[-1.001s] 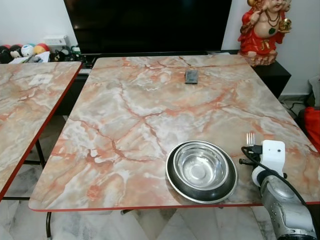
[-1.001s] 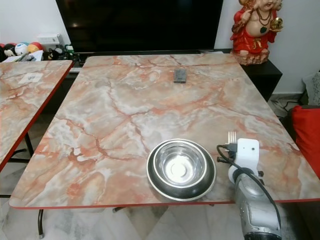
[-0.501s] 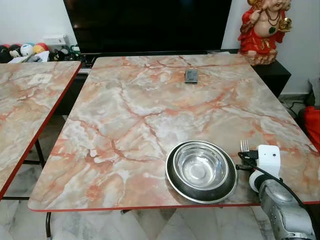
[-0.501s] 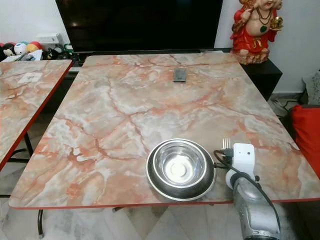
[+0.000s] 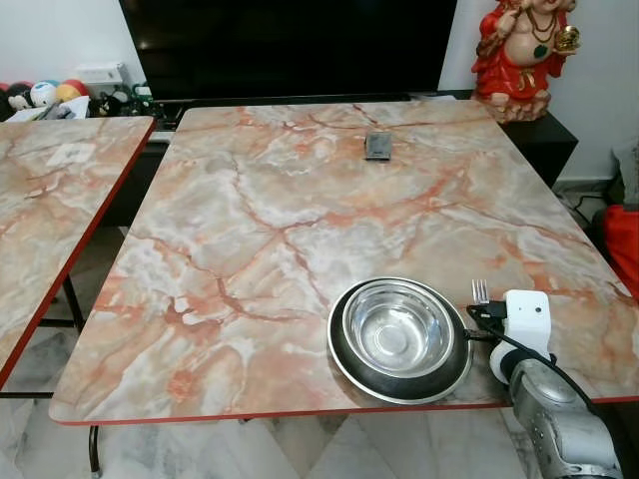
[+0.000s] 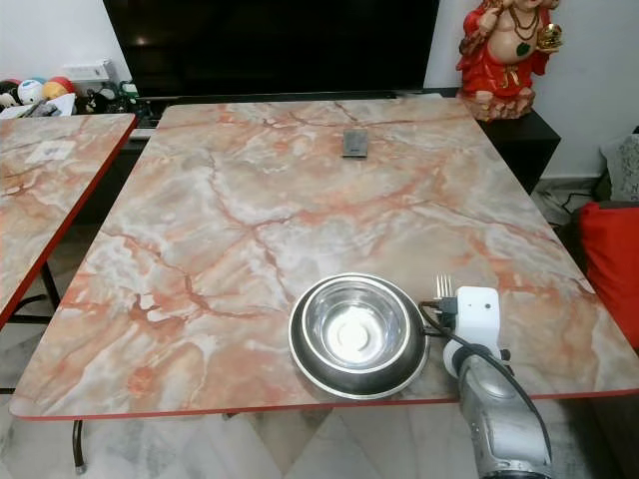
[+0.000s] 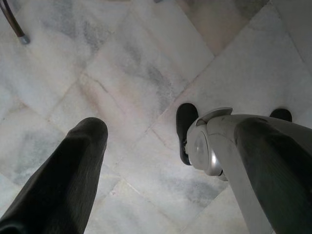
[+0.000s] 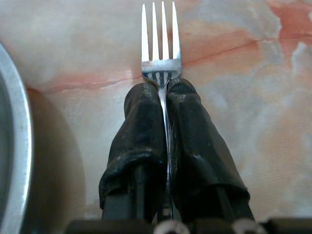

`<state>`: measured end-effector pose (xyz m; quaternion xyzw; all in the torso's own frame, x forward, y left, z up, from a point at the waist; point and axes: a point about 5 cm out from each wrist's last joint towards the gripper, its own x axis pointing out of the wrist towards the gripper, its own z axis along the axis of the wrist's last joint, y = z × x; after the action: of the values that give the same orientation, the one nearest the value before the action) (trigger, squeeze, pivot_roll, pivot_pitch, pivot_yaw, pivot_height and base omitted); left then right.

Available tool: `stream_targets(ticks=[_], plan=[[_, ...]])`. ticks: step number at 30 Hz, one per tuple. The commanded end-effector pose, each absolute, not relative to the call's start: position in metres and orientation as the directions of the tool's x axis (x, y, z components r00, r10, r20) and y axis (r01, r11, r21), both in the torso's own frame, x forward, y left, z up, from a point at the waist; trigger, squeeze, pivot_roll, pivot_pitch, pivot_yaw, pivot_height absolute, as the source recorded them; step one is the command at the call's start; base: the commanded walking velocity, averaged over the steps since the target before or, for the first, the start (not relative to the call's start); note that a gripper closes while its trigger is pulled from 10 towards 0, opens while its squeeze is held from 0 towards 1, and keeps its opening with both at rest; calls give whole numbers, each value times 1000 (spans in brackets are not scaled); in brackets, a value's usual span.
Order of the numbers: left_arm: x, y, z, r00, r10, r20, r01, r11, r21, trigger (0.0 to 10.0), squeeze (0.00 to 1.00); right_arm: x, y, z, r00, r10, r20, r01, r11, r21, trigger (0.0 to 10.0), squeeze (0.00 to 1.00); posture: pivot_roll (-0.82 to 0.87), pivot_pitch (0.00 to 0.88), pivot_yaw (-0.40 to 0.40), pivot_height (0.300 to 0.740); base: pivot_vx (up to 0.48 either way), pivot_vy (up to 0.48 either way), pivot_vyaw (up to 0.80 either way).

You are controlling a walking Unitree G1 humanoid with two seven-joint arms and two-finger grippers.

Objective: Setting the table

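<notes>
A steel bowl (image 5: 399,330) sits inside a dark round plate (image 5: 344,354) near the front edge of the marble table (image 5: 300,200). My right gripper (image 8: 161,95) is shut on a silver fork (image 8: 159,44), whose tines (image 5: 479,290) stick out just to the right of the plate, low over the tabletop. The right arm's silver forearm (image 5: 554,424) reaches in from the bottom right. The left gripper hangs open over the tiled floor (image 7: 126,73), one finger (image 7: 68,180) far from the other.
A small dark remote-like object (image 5: 377,146) lies at the table's far middle. A second marble table (image 5: 50,200) stands to the left. A red figurine (image 5: 521,50) and a dark TV (image 5: 290,45) are behind. A red cushion (image 6: 611,264) sits at right.
The right gripper with the fork has shifted left, closer to the plate's right rim. The camera has tipped slightly, moving the whole scene.
</notes>
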<state>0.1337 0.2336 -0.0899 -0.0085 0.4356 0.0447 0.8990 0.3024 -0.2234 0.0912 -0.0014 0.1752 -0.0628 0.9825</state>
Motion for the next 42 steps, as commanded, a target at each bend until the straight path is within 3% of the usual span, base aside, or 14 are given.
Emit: stream_targets(ticks=[1, 13, 37, 38, 41, 42], plan=[[127, 237, -92, 594, 82, -800, -94, 995, 32, 10000, 0, 305, -223, 90, 931, -129, -341, 133, 991, -14, 10000, 0, -24, 128, 38, 740, 0, 0, 0], [131, 236, -91, 599, 78, -797, -89, 996, 31, 10000, 0, 323, -216, 91, 946, -121, -302, 130, 992, 9, 10000, 0, -13, 120, 43, 740, 0, 0, 0], [138, 231, -91, 595, 71, -800, -76, 997, 32, 10000, 0, 326, -221, 88, 951, -151, -270, 154, 988, -10, 10000, 0, -10, 117, 47, 740, 0, 0, 0], [137, 231, -91, 594, 71, -801, -76, 997, 33, 10000, 0, 327, -221, 88, 951, -154, -270, 157, 987, -10, 10000, 149, -10, 117, 47, 740, 0, 0, 0], [137, 231, -91, 593, 72, -802, -77, 996, 33, 10000, 0, 327, -221, 88, 950, -156, -269, 160, 987, -9, 10000, 149, -7, 122, 49, 740, 0, 0, 0], [136, 232, -91, 591, 74, -804, -78, 996, 34, 10000, 0, 327, -221, 88, 951, -155, -267, 158, 987, -8, 10000, 455, -7, 124, 49, 740, 0, 0, 0]])
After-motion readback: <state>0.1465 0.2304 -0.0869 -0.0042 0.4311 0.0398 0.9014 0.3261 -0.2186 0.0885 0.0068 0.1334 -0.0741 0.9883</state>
